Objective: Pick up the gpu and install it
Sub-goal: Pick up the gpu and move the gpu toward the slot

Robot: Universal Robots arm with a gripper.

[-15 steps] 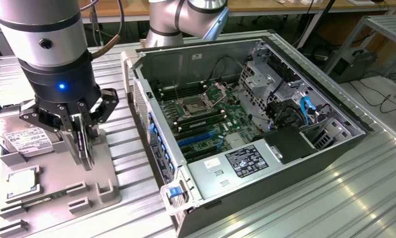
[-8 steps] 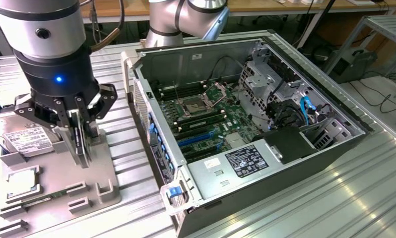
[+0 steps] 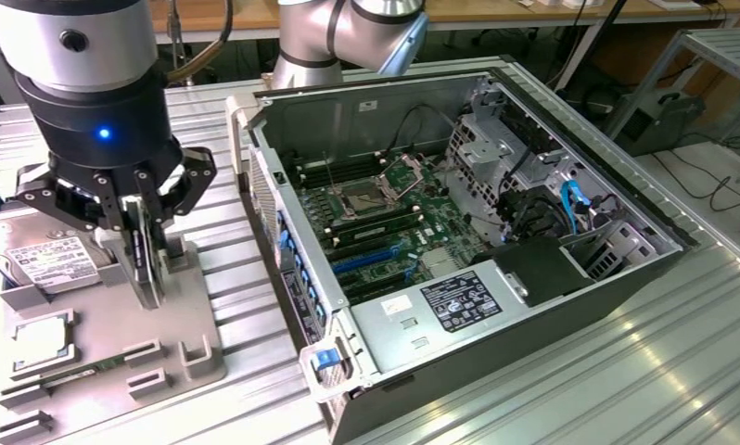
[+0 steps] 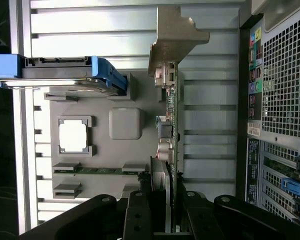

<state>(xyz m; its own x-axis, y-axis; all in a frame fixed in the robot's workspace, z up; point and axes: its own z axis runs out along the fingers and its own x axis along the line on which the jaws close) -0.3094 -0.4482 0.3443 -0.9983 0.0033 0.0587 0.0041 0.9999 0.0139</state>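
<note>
**Q:** What is the largest item shown?
**A:** The open computer case (image 3: 333, 120), lying on its side at the exterior view's right with the motherboard exposed. Next is the arm (image 3: 80, 56), at the exterior view's left. Its last link stands upright with the wrist pointing straight down, and a blue light is lit on the dark collar above the gripper (image 3: 150, 269).

**Q:** And beneath it?
**A:** A grey fixture tray (image 3: 203, 315), just beside the case. The gripper hangs over the tray's edge nearest the case.

**Q:** Where is the gpu, and how does it lie?
**A:** The gpu (image 4: 173, 125) is in the gripper, standing on edge, so the wrist view meets its thin side. Its long axis runs along that tray edge, parallel to the case's rear panel. The pale metal bracket (image 4: 176, 37) is at the end farthest from the fingers (image 4: 138, 212), toward the hard drive and past the tray's border.

**Q:** State of the jaws?
**A:** Clamped on the card, one finger against each flat face. Whether the card's lower edge touches the tray cannot be told.

**Q:** Smaller items?
**A:** A hard drive (image 3: 43, 260) in a blue carrier at the tray's end, a pale square chip (image 4: 73, 136) in a pocket, and a green memory stick (image 4: 97, 170) in a slot.
</note>
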